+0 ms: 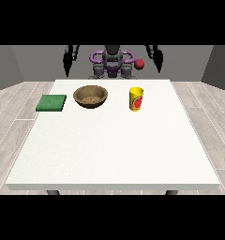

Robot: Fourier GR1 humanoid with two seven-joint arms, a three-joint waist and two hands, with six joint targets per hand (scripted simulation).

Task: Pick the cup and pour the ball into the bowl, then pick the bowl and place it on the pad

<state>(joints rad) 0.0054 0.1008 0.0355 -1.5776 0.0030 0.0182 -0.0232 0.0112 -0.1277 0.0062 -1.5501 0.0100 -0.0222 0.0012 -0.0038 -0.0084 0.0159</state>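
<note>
A yellow cup point(136, 99) with a red mark stands upright on the white table point(114, 150), right of centre at the back. A red ball point(139, 64) is in mid-air above the cup and touches neither hand. A brown wooden bowl point(90, 96) sits left of the cup. A flat green pad point(51, 102) lies left of the bowl, near the table's left edge. The hand at the view's left point(67, 64) and the hand at the view's right point(159, 61) hang beyond the table's far edge, fingers straight, holding nothing.
The robot's torso point(112, 63) stands behind the table's far edge. The wide front part of the table holds no objects. Wooden floor surrounds the table on both sides.
</note>
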